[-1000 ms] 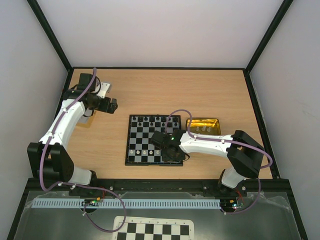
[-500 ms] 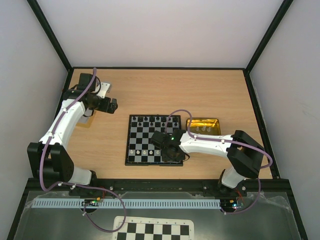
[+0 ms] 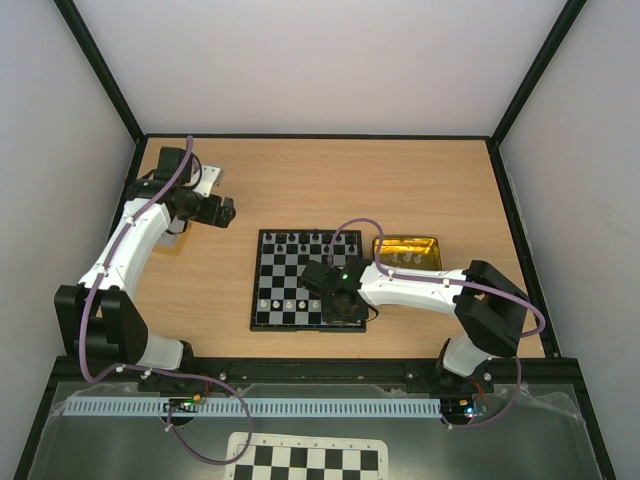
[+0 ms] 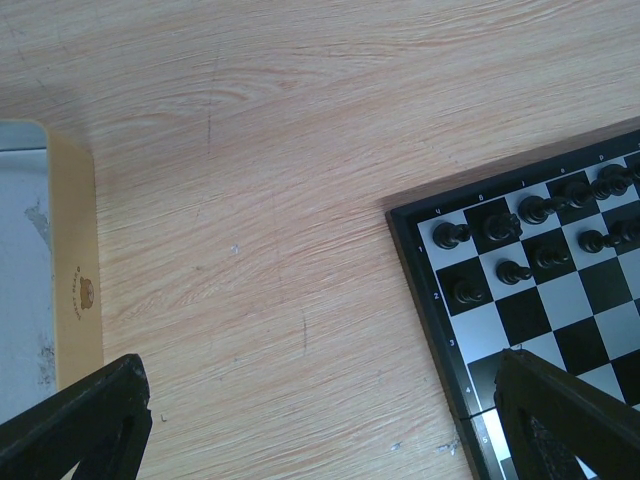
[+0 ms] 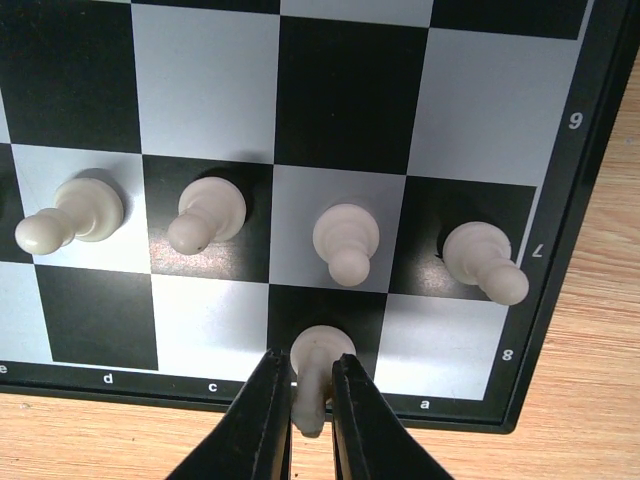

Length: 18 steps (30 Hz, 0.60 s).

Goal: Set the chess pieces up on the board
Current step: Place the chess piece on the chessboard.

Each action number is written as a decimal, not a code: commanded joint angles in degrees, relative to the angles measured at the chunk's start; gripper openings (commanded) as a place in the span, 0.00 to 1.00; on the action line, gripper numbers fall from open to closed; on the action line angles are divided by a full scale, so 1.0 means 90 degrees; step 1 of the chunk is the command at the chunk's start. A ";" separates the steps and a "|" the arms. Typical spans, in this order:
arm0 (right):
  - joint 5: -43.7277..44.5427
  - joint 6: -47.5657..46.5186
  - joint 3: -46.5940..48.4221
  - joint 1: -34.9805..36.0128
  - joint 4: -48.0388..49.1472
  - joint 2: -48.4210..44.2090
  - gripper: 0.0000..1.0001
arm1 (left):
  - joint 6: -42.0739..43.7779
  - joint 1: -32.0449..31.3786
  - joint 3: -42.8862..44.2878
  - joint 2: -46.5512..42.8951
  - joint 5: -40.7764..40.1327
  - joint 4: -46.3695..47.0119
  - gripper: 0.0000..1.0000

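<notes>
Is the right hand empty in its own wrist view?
No: the right hand is pinching a white chess piece on a black square in the edge row of the board.

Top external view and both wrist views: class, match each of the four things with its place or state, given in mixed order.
Column one:
1. left gripper
2. right gripper
3. tiny black plastic chessmen
4. shiny gold tin tray

Column two:
A. shut on a tiny cream plastic chessman at the edge of the small black-framed chessboard
B. on the wooden table, right of the board in the top view
C. open above bare wood
D. on the board's far rows

Pairs: 1-C, 2-A, 3-D, 4-B.
</notes>
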 commanded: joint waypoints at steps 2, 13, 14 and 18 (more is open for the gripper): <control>0.0098 0.0001 0.0106 0.0040 -0.0067 -0.0010 0.12 | 0.0007 0.0035 -0.0045 -0.0139 0.0091 -0.0005 0.94; 0.0152 0.0071 0.0048 0.0038 -0.0144 -0.0075 0.20 | 0.0010 0.0036 -0.0061 -0.0133 0.0131 -0.0005 0.94; 0.0156 0.0078 0.0045 0.0037 -0.0150 -0.0099 0.20 | 0.0007 0.0035 -0.0057 -0.0136 0.0131 -0.0005 0.94; 0.0221 0.0105 0.0075 0.0034 -0.0258 -0.0172 0.21 | 0.0007 0.0035 -0.0063 -0.0147 0.0140 -0.0005 0.94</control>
